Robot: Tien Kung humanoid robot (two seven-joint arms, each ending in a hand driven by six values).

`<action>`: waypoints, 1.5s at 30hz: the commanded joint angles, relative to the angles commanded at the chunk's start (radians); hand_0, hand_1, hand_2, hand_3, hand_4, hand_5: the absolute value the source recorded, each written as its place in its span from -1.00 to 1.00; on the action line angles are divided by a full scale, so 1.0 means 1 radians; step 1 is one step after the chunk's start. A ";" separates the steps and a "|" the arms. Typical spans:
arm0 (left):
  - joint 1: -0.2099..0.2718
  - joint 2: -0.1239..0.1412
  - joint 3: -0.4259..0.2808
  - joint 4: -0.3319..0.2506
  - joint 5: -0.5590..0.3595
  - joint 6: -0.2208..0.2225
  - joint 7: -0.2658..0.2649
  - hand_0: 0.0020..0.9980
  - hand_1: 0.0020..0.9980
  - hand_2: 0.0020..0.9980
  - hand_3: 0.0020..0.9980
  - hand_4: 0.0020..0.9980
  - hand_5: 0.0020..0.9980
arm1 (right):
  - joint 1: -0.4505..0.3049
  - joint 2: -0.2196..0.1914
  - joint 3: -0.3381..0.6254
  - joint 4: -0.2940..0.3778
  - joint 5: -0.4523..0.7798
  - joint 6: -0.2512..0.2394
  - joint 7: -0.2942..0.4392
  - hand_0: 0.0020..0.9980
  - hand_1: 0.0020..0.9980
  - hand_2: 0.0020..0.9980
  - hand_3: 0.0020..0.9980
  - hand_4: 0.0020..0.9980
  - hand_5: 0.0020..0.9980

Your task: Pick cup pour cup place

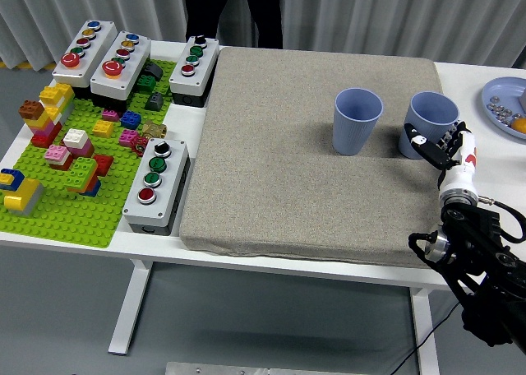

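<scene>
Standing on a grey mat (312, 145) covering the middle of the white counter (485, 165): two blue cups, both upright and open-topped, well apart from each other. Sitting near the mat's middle right, the left cup (357, 121); sitting at the mat's right edge, the right cup (430, 123), tilting slightly. Showing no contents in either cup from this angle. Reaching in from the lower right corner, the right hand (448, 149), its black fingers (426, 147) curling around the near right side of the right cup, touching its wall; closing on it rather than spreading, though hard telling how firm the hold is. Nothing lying between the two cups on the mat. Resting at the far right edge of the counter, partly cut off, a blue plate (503, 99) holding small grey bits and something orange. Lying on the left of the counter, a green baseplate (74, 210) carrying many coloured bricks in low stacks. Standing around it, four grey button boxes: two side by side at the far left corner (107, 58), one just beside the mat's far left corner (194, 69), one beside the mat's near left edge (156, 184). Standing at the far side, at the top, a person in dark clothing (234, 13), hands not showing.
</scene>
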 joint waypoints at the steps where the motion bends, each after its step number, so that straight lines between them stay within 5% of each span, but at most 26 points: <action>1: 0.000 0.000 0.000 0.000 0.000 0.000 0.000 0.51 0.62 0.70 0.53 0.03 0.92 | -0.001 0.000 0.000 0.000 0.000 0.000 0.000 0.63 0.30 0.11 0.29 0.50 -0.60; 17: 0.008 0.002 -0.004 0.000 0.002 0.001 0.001 0.51 0.62 0.70 0.53 0.03 0.92 | 0.000 -0.011 -0.009 0.022 -0.045 0.000 -0.009 0.57 0.25 0.06 0.25 0.48 -0.60; 45: 0.003 0.005 -0.016 0.000 0.009 0.002 0.000 0.51 0.62 0.70 0.53 0.03 0.92 | 0.073 -0.122 -0.149 0.063 -0.221 0.000 -0.045 0.58 0.25 0.06 0.24 0.46 -0.60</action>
